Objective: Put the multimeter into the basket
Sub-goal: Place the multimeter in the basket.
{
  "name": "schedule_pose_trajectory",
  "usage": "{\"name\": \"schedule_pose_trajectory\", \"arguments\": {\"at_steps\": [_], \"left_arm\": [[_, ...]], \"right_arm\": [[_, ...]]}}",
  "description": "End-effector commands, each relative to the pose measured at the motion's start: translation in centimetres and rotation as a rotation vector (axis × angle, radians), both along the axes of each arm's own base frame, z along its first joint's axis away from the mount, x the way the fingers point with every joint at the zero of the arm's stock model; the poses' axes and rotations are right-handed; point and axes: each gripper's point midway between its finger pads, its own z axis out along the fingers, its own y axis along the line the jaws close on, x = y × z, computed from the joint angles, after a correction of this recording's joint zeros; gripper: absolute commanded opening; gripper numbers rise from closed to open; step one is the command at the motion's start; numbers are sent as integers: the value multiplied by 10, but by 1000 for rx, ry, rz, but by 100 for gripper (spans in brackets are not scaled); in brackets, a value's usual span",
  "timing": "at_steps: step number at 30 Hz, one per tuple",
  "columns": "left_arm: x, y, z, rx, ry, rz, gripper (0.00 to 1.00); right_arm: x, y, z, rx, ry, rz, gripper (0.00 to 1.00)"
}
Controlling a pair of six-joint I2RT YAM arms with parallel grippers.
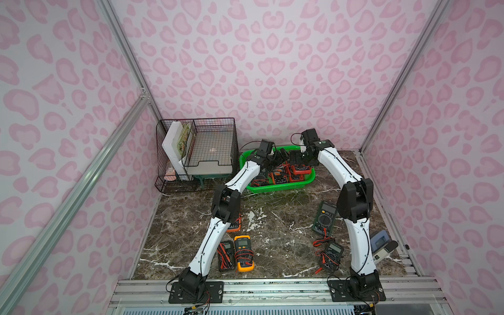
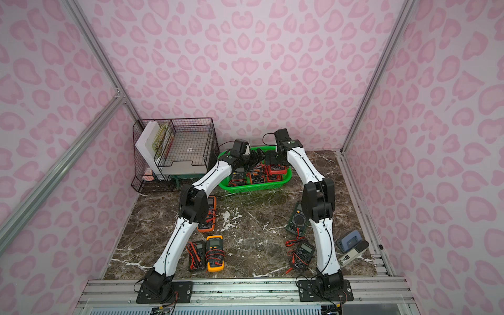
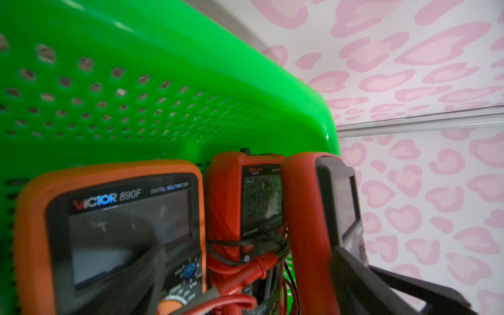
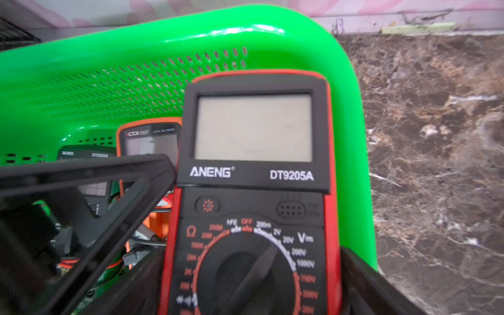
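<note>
At 12 o'clock on the tabletop (image 1: 272, 240), green basket (image 1: 281, 187) with several meters inside. Above its 3 o'clock end, right tool (image 1: 298, 161), jaws spread wide apart. Directly between those jaws, red multimeter (image 4: 253, 174), screen and dial facing the wrist camera, lying inside the basket near the 3 o'clock end. Touching the jaws or not: cannot tell. At 9 o'clock of the right tool, just beside it, left tool (image 1: 281, 157), jaws also wide apart, holding nothing, low over an orange meter (image 3: 114, 231) and a second red meter (image 3: 245, 207). Outside the basket, at 7 o'clock on the tabletop, yellow meter (image 1: 243, 252), well apart from both tools.
</note>
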Motion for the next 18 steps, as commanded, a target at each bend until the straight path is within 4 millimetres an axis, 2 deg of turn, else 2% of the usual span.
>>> {"name": "schedule_pose_trajectory", "arguments": {"at_steps": [1, 9, 13, 18], "left_arm": [[-41, 7, -64, 110, 236, -22, 98], [-42, 5, -64, 107, 232, -32, 98], [-39, -2, -44, 78, 178, -62, 99], [-35, -8, -3, 37, 92, -98, 98]], "right_arm": [[16, 15, 45, 110, -151, 30, 100], [8, 7, 50, 123, -184, 16, 100], [3, 3, 49, 126, -180, 7, 99], [-2, -5, 61, 140, -195, -14, 100]]}}
